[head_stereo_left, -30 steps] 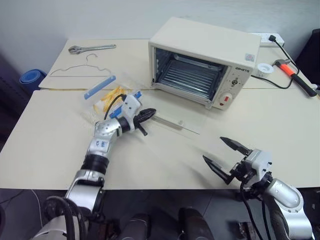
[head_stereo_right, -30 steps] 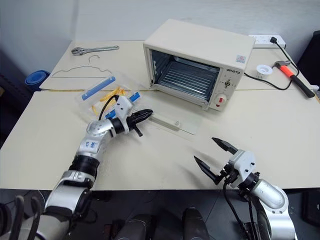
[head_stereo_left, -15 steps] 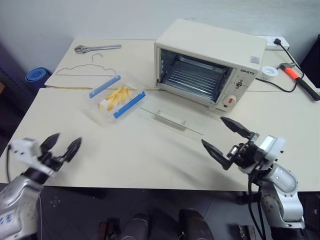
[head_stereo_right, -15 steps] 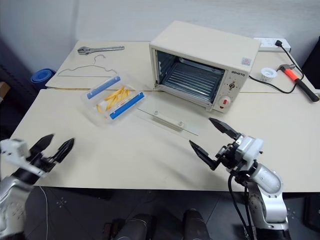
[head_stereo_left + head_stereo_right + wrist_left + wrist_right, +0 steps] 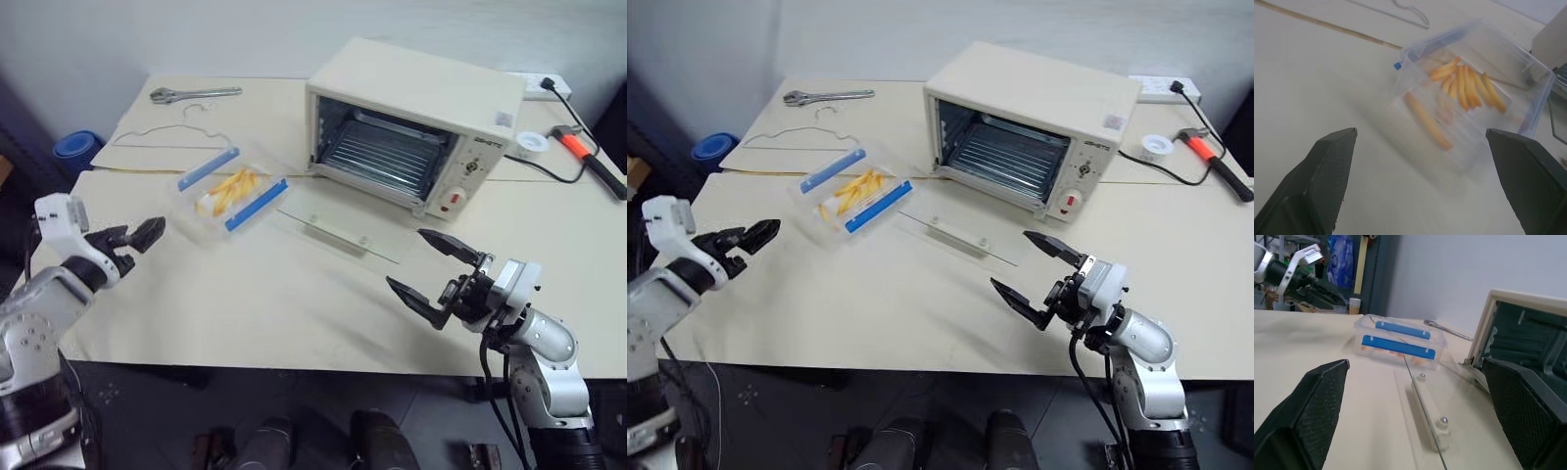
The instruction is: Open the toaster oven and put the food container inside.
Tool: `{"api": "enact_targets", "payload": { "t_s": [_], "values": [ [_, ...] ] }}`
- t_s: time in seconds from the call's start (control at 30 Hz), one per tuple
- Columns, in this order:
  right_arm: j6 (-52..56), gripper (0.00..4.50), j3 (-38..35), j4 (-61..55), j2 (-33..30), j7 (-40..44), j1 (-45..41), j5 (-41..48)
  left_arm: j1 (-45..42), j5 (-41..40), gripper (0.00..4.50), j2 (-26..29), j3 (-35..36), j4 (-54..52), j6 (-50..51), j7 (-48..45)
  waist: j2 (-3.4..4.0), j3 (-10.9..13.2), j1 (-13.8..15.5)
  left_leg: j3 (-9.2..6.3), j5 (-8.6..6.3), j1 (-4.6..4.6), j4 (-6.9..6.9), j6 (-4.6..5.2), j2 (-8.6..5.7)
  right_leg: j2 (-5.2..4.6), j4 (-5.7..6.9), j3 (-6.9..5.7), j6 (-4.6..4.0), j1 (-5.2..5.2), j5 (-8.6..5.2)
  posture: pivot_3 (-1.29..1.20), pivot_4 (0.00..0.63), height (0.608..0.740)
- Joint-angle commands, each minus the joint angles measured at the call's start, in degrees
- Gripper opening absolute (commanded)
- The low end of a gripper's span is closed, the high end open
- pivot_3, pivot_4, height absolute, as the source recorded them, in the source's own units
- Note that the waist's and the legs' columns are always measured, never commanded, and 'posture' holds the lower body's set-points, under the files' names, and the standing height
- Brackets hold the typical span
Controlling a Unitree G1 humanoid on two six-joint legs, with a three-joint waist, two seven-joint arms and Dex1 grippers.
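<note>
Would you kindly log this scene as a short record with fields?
oven: door open, lying flat on the table
container: on the table, left of the door, outside the oven
left gripper: open, empty, apart from the container
right gripper: open, empty, in front of the door

I see a cream-white toaster oven (image 5: 416,127) with a red button on a pale beige counter (image 5: 294,294). The clear food container (image 5: 230,191) has blue clips and yellow sticks inside. My fingers (image 5: 147,233) are black.
</note>
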Motion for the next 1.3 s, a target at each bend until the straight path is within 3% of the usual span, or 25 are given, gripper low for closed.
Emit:
{"api": "enact_targets", "payload": {
  "t_s": [0.03,0.33,0.47,0.7,0.9,1.3],
  "values": [
    [-0.1,4.5,0.3,-1.7,0.2,-1.0,0.0,-0.3,-8.1,2.6,4.48,-0.1,-2.0,6.6,3.7,4.2,0.0,0.0,-0.3,0.05,0.0,-0.02,-0.01,-0.01,0.0,0.01,-0.01,0.0,0.0,-0.04,0.0,0.0,0.15,0.74],
    [2.6,4.5,2.9,-7.2,1.3,-5.3,1.6,-1.9,-19.7,12.2,4.48,-1.0,-10.0,23.7,1.7,3.8,0.0,0.0,-1.5,0.04,-0.01,-0.03,-0.01,-0.03,-0.05,0.02,0.08,0.04,0.0,-0.15,0.0,0.0,0.15,0.74],
    [3.4,4.5,2.9,-8.5,1.5,-7.4,1.8,-2.6,-22.3,14.4,3.6,-0.9,-9.0,28.9,-1.0,3.6,0.0,0.0,-1.4,0.02,-0.01,-0.03,-0.01,-0.05,-0.03,0.04,0.08,0.06,0.0,-0.2,0.0,0.0,0.15,0.74],
    [3.5,4.5,2.8,-9.1,2.0,-9.7,1.9,-3.9,-26.1,17.2,1.4,-0.3,-6.9,36.5,-6.0,3.5,-0.01,0.0,-1.3,0.0,-0.01,-0.05,0.02,-0.04,-0.07,0.03,0.1,0.04,0.01,-0.19,0.0,0.0,0.15,0.74],
    [3.3,4.5,2.4,-8.8,1.8,-10.6,2.1,-4.4,-27.8,19.5,0.1,0.9,-7.6,40.0,-9.8,1.9,-0.01,0.0,-1.3,0.02,-0.01,-0.04,0.06,-0.04,-0.07,0.01,0.38,0.07,0.01,-0.21,0.0,0.0,0.15,0.74],
    [2.8,4.5,0.8,-9.7,1.0,-11.4,5.2,-4.7,-34.3,26.9,0.02,5.8,-15.0,48.1,-19.0,-8.4,-0.02,0.0,-1.3,0.0,-0.01,-0.09,0.07,-0.04,-0.12,0.04,0.43,0.04,0.01,-0.23,0.0,0.0,0.15,0.74]
  ]
}}
